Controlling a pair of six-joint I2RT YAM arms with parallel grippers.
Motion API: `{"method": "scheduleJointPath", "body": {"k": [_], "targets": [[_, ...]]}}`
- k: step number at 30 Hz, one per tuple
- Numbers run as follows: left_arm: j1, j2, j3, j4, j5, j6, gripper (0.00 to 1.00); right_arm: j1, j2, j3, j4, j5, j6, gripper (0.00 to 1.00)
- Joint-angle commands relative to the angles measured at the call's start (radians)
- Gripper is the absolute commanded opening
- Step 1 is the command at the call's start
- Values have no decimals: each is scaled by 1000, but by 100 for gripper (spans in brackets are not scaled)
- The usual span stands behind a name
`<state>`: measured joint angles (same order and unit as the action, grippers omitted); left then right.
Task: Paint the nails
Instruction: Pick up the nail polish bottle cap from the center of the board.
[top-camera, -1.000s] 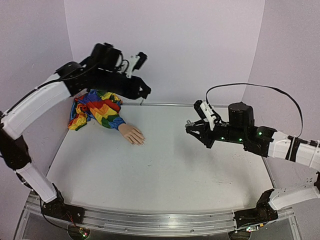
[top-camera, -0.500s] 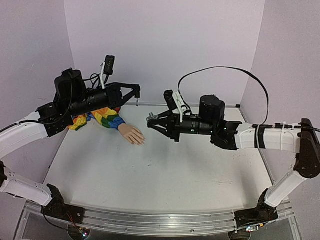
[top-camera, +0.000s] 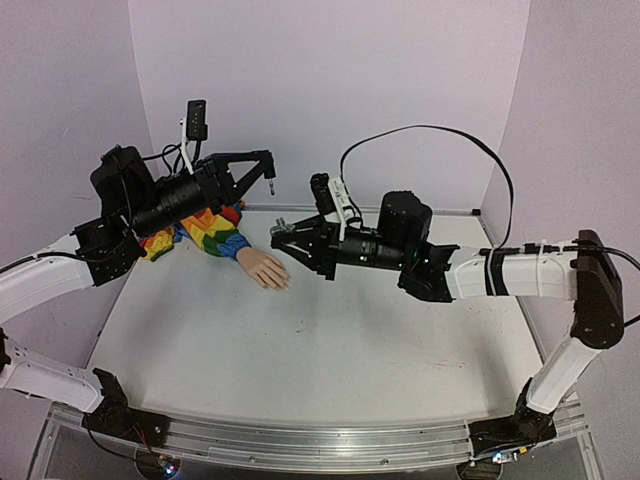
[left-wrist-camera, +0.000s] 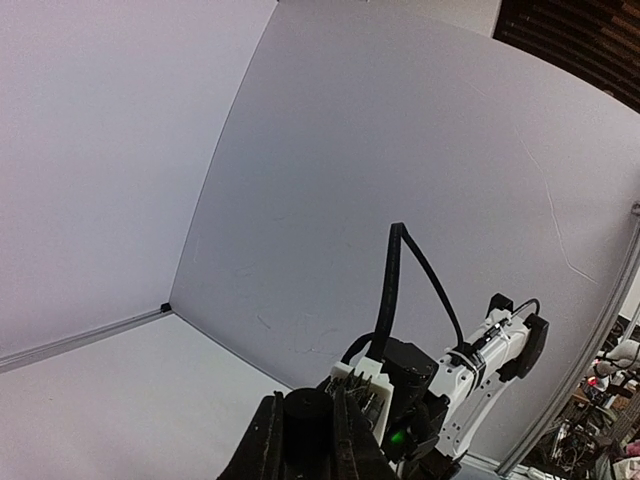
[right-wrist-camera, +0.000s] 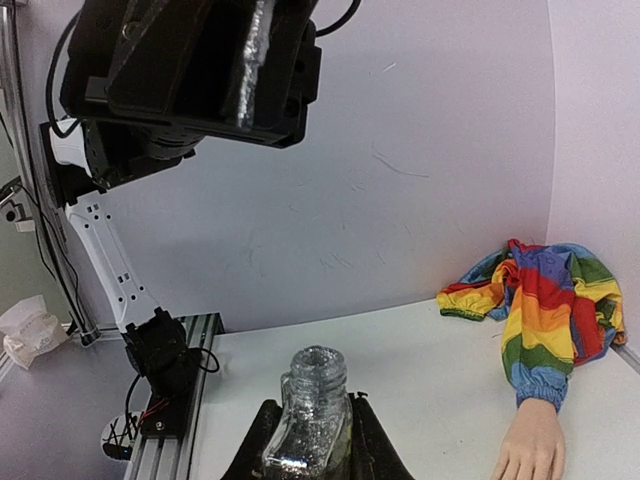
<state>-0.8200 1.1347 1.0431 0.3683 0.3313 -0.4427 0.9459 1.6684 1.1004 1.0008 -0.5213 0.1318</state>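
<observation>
The fake hand (top-camera: 263, 268) lies palm down on the table, its rainbow sleeve (top-camera: 205, 225) bunched at the back left. Its nails are too small to make out. It also shows in the right wrist view (right-wrist-camera: 530, 445). My left gripper (top-camera: 262, 160) is shut on a black cap (left-wrist-camera: 305, 415) with a thin brush (top-camera: 272, 187) hanging down. My right gripper (top-camera: 290, 233) is shut on an open, glittery glass bottle (right-wrist-camera: 318, 415), held upright above the table just below and right of the brush tip. The left gripper (right-wrist-camera: 200, 60) hangs above the bottle mouth.
White table (top-camera: 330, 340) enclosed by pale walls on three sides. A metal rail (top-camera: 300, 445) runs along the near edge with both arm bases. The right arm's black cable (top-camera: 430, 135) loops high above the table.
My right arm has reached far left with the bottle, from mid-right to beside the fake hand. My left arm has swung down and forward, bringing the brush over the bottle.
</observation>
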Motion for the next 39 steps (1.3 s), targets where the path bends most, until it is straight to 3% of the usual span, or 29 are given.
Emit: {"method": "scheduleJointPath", "body": {"k": [1, 39], "targets": [[-6, -4, 0, 91, 12, 20, 0, 14, -7, 49, 140, 28, 14, 0], [-32, 30, -32, 115, -59, 61, 0, 45, -57, 20, 180, 156, -72, 0]]}}
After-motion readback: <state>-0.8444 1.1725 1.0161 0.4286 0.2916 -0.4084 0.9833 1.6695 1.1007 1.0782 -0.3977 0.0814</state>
